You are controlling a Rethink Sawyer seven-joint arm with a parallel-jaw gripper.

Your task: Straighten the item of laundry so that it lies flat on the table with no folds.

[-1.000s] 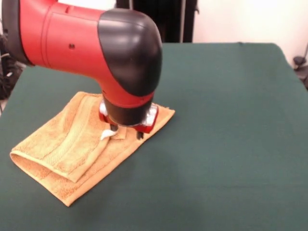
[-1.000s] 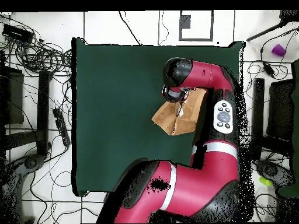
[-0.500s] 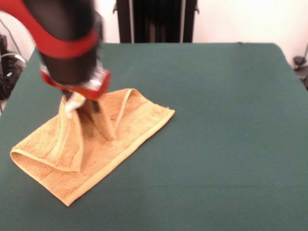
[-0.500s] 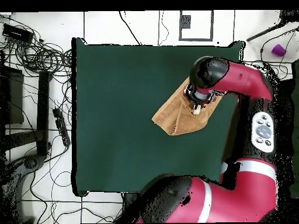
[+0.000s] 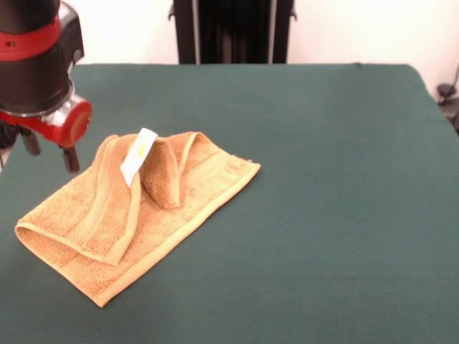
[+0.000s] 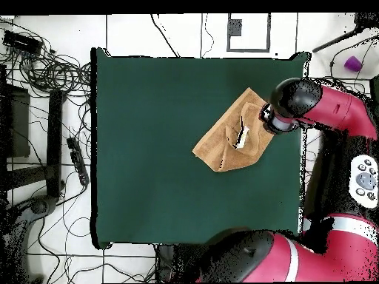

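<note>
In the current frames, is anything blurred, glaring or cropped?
Front view: sharp and evenly lit, no glare; the orange-yellow terry towel and its small white label read clearly, but the red-and-black tool is cropped at the left edge. Overhead view: the towel is small, its folds hard to read.

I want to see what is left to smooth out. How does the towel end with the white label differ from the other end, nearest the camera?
In the front view, the towel end with the white label is bunched into a raised ridge, the label sticking up. The near end lies low, folded over in two flat layers. The label end is beside the claw, which holds nothing; the near end is farther from it. Both rest on the green table, neither lying single-layered.
</note>
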